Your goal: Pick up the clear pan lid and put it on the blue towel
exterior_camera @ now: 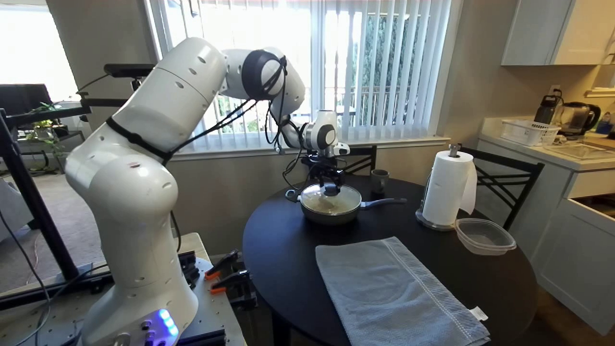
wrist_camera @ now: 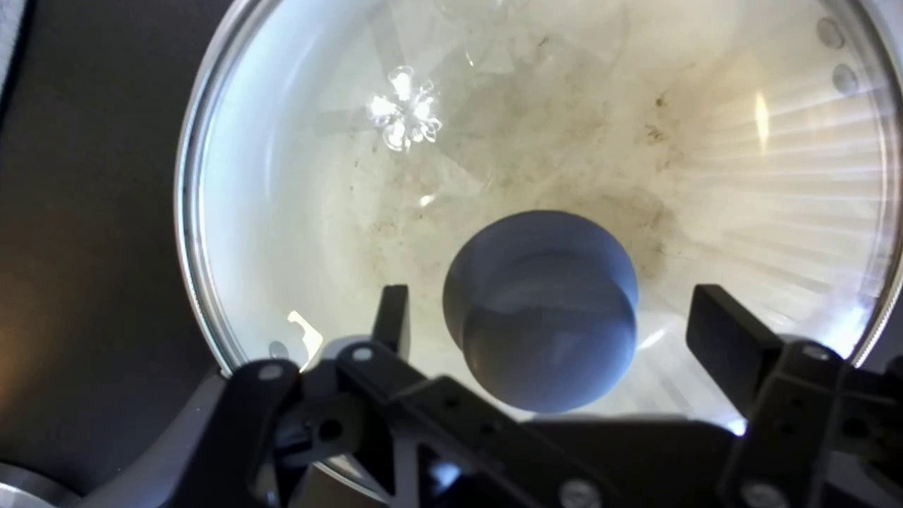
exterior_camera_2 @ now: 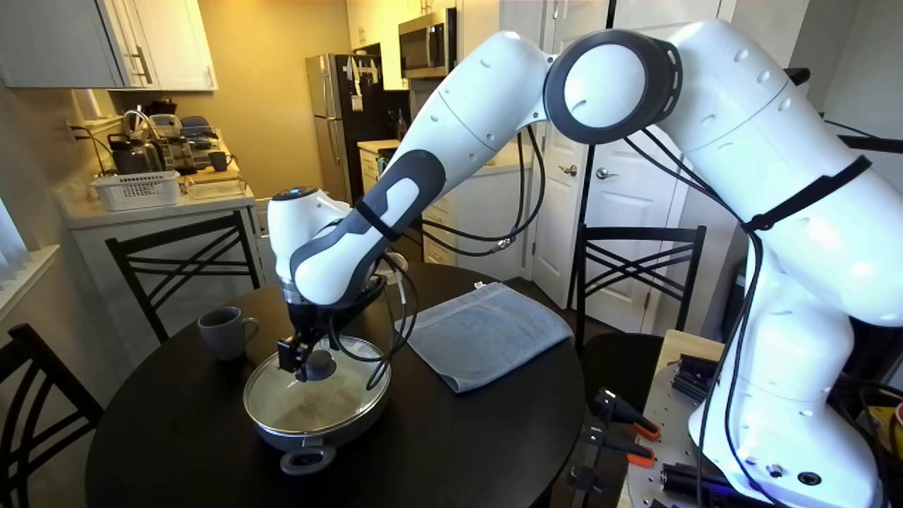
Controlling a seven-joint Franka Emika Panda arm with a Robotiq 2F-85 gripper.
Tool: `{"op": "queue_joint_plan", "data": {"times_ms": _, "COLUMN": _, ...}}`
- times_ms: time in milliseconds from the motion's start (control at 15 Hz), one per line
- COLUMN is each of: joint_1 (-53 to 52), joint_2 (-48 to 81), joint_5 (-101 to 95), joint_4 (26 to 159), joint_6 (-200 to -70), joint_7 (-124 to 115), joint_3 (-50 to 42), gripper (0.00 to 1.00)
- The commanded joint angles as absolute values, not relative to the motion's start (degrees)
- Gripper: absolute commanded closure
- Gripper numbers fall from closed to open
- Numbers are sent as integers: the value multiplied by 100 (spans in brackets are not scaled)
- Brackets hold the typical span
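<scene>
Glass pan lid (exterior_camera_2: 317, 398), clear with a thin metal rim, is seated on the round pan (exterior_camera: 331, 219) and covers it. A dark knob (exterior_camera_2: 321, 365) projects from the centre of the lid. The pan rests on the round black table (exterior_camera: 283, 250). Its long handle (exterior_camera: 384, 203) extends, in an exterior view, in the direction of the paper towel roll (exterior_camera: 449, 190); its loop handle (exterior_camera_2: 307, 461) is located on the opposite side.

The Panda arm (exterior_camera: 168, 105) extends over the table. The Robotiq gripper (wrist_camera: 554, 321) points down at the lid. Its two fingers (wrist_camera: 393, 321) stand spread, one on each side of the knob, with a visible gap between the knob and each finger in the wrist view. Contact between fingertips and glass cannot be determined.

The blue towel (exterior_camera: 384, 293) lies flat on the table, near the pan and apart from it, in both exterior views. A white tag (exterior_camera: 478, 313) protrudes from its edge.

The grey mug (exterior_camera_2: 224, 334) stands upright near the pan. The paper towel roll stands upright on its holder (exterior_camera: 427, 222); the clear plastic container (exterior_camera: 484, 238) sits just beside it.
</scene>
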State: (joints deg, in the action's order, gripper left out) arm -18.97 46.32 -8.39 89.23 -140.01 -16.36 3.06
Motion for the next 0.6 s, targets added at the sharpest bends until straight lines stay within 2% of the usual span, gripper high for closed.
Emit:
{"op": "queue_joint_plan", "data": {"times_ms": 0, "joint_1": -1898, "joint_2": 4820, "joint_5": -724, "joint_4": 8593, "joint_6": -13817, "joint_7": -1572, "joint_3": 279, "gripper": 0}}
{"op": "queue_joint_plan", "data": {"times_ms": 67, "joint_1": -1900, "joint_2": 4852, "joint_5": -724, "joint_4": 8541, "joint_6": -13815, "joint_7": -1574, "joint_3": 272, "gripper": 0}}
{"op": "queue_joint_plan", "data": {"times_ms": 133, "joint_1": -1902, "joint_2": 4879, "joint_5": -727, "joint_4": 8496, "joint_6": -13814, "joint_7": -1574, "joint_3": 264, "gripper": 25}}
{"op": "queue_joint_plan", "data": {"times_ms": 267, "joint_1": -1912, "joint_2": 4914, "joint_5": -736, "joint_4": 8427, "joint_6": -13826, "joint_7": -1591, "joint_3": 243, "gripper": 33}}
{"op": "queue_joint_plan", "data": {"times_ms": 533, "joint_1": -1924, "joint_2": 4938, "joint_5": -729, "joint_4": 8323, "joint_6": -13737, "joint_7": -1644, "joint_3": 210, "gripper": 61}}
